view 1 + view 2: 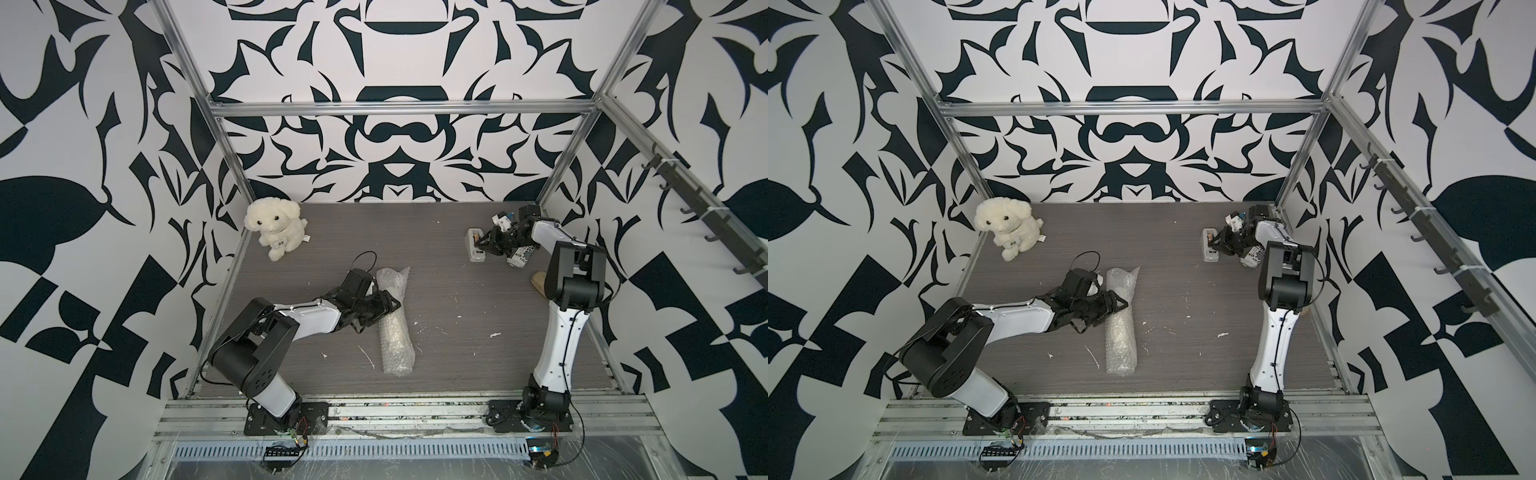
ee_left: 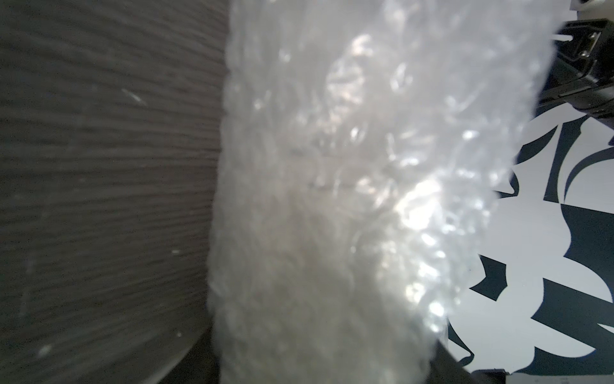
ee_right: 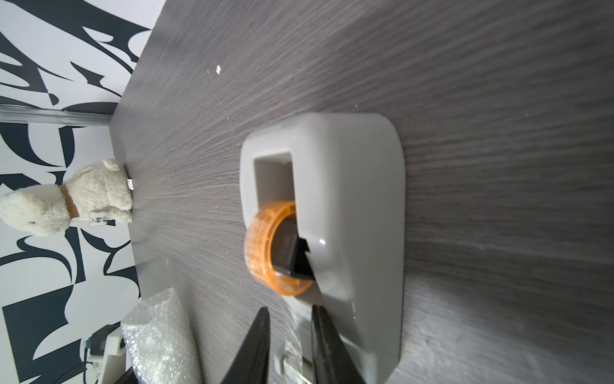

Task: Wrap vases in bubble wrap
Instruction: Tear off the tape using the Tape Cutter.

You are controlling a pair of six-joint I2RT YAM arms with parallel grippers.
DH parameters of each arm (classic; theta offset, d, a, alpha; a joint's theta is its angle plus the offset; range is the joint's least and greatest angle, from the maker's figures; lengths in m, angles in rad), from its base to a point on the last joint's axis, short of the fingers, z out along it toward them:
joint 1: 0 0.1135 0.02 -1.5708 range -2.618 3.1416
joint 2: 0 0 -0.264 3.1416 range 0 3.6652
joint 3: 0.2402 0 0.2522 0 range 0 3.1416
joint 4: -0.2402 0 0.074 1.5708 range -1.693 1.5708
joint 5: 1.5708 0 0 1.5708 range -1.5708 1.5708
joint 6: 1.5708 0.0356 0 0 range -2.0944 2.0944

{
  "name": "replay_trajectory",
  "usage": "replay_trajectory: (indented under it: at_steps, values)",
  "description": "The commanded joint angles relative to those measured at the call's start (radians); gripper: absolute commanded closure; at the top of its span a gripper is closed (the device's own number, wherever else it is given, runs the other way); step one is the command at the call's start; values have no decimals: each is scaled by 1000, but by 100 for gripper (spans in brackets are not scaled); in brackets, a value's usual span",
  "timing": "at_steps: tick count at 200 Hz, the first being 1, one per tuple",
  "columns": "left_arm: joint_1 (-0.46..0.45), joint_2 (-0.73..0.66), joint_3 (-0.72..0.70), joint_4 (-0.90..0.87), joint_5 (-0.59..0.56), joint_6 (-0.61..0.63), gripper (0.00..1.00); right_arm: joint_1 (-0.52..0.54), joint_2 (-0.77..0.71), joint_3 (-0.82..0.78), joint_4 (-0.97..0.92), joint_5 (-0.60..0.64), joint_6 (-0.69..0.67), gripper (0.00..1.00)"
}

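Whitish, crinkly bubble wrap [image 1: 395,332] [image 1: 1121,336], rolled into a long tube, is lying at the middle of the grey woodgrain table [image 1: 457,340], running from 6 o'clock toward 12. The cream ribbed vase is not showing anywhere; it is most likely sitting inside the tube.

Reaching in from 7 o'clock, the left gripper [image 1: 386,306] is straddling the tube about midway. Its jaws are clamping the wrap from both sides, apparently so that the untaped layers are not springing open.

Farther back, at 2 o'clock, the right gripper [image 3: 290,309] is nosing into the cutter end of the pale grey plastic tape dispenser [image 3: 358,206], just below its orange tape roll [image 3: 265,246]. The jaws are standing narrowly apart on either side of the cutter. Whether they are pinching any tape cannot be told. Since the dispenser is sitting well apart from the tube, any strip pulled here will need carrying across to 6 o'clock.

A printed can [image 1: 517,259] is lying just beside the dispenser, half hidden by the right arm. Farthest off, at 10 o'clock, a cream plush dog [image 1: 274,226] is sitting against the patterned wall, well clear of the work.
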Motion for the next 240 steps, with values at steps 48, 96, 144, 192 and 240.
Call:
replay_trajectory:
  at_steps: [48,96,144,192,240]
  values:
    - [-3,21,14,0,1,5,51,10,15,34,-36,-63,-13,76]
    - [-4,23,19,-1,1,4,52,10,29,36,-28,-101,-5,81]
    - [-4,13,21,-12,1,4,52,8,19,35,-30,-77,-10,88]
    - [-3,7,19,-15,0,6,52,8,-35,-1,21,-112,24,100]
    - [-3,3,14,-10,-8,6,52,1,-115,-89,126,-154,108,100]
